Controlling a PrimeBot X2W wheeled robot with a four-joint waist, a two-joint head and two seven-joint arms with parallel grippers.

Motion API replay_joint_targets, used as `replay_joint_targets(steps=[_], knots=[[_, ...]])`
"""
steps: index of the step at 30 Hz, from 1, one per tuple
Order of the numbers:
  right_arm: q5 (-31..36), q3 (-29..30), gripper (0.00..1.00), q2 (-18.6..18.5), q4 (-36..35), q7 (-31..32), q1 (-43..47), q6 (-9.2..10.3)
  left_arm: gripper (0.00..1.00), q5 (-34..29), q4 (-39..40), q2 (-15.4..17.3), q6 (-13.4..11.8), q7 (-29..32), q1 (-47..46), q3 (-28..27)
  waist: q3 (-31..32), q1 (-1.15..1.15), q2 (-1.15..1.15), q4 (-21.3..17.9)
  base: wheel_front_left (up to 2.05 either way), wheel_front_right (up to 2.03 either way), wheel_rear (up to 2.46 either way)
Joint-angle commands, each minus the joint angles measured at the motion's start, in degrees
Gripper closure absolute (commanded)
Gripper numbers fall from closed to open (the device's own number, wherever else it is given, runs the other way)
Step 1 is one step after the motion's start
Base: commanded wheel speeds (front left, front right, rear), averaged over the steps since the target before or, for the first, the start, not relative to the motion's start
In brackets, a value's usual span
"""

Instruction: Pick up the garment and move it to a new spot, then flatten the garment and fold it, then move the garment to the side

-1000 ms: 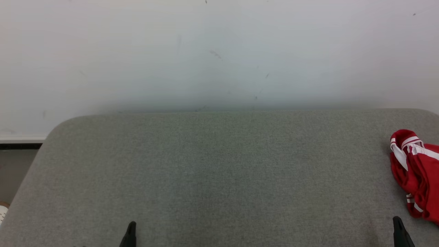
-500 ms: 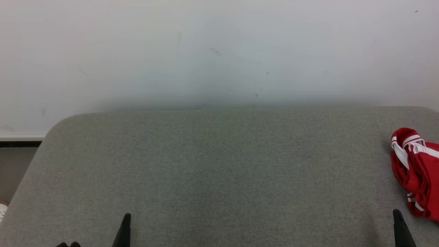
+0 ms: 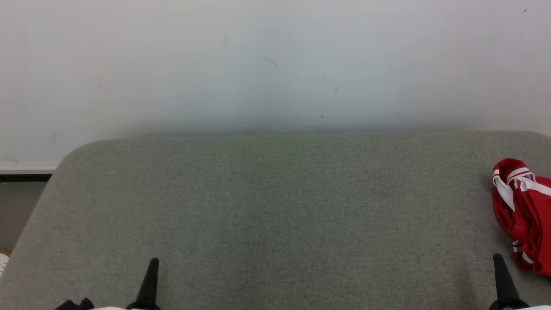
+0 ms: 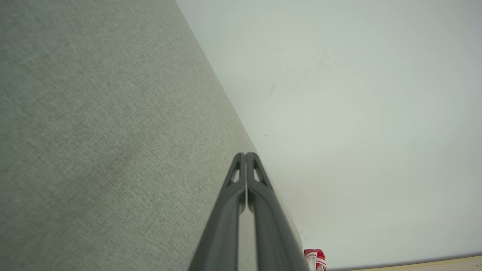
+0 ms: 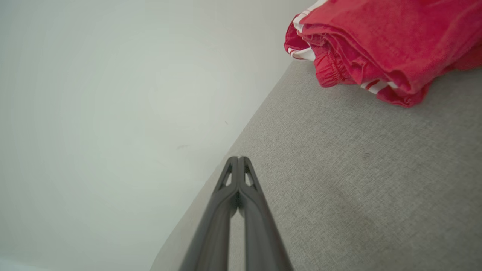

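Plainly, the red garment point(image 3: 523, 215) with white stripes lay folded in a compact stack on the grey cloth-covered table point(image 3: 275, 206). It sat at the table's right side, roughly midway between the near and far edges, and part of the stack ran out past the head view's border. Its folds were piled on one another, with a white-banded hem showing at the end nearest the table's far edge. The left gripper point(image 3: 152, 262) stood over the table's near edge, toward the left side, its jaws pressed flat together with nothing between them. The right gripper point(image 3: 499, 257) stood over the same near edge toward the right side, near the garment but clear of it, its jaws likewise closed tight and empty. Both pointed toward the table's far edge, where a pale wall point(image 3: 275, 64) rose directly behind the table.
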State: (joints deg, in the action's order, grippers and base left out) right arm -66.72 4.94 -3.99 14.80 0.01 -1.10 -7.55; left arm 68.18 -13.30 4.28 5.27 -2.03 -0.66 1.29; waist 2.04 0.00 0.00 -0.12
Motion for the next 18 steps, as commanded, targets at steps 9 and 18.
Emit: replay_joint_targets(steps=[9, 18], knots=[[-5.64, 0.57, 1.0, 0.03, -0.73, 1.43, -1.87, 0.07, 1.0, 5.76, 0.12, 0.43, 0.78, 1.47, -2.03, -1.41, -0.35, 0.0, 0.0, 0.02, 0.0, 0.0, 0.0], [-10.26, 0.82, 1.0, 0.29, -0.79, 2.58, -2.75, 0.08, 1.0, 10.48, -0.06, 0.38, 1.14, 2.71, -2.85, -2.42, -0.71, 0.0, 0.0, 0.04, 0.0, 0.0, 0.0]])
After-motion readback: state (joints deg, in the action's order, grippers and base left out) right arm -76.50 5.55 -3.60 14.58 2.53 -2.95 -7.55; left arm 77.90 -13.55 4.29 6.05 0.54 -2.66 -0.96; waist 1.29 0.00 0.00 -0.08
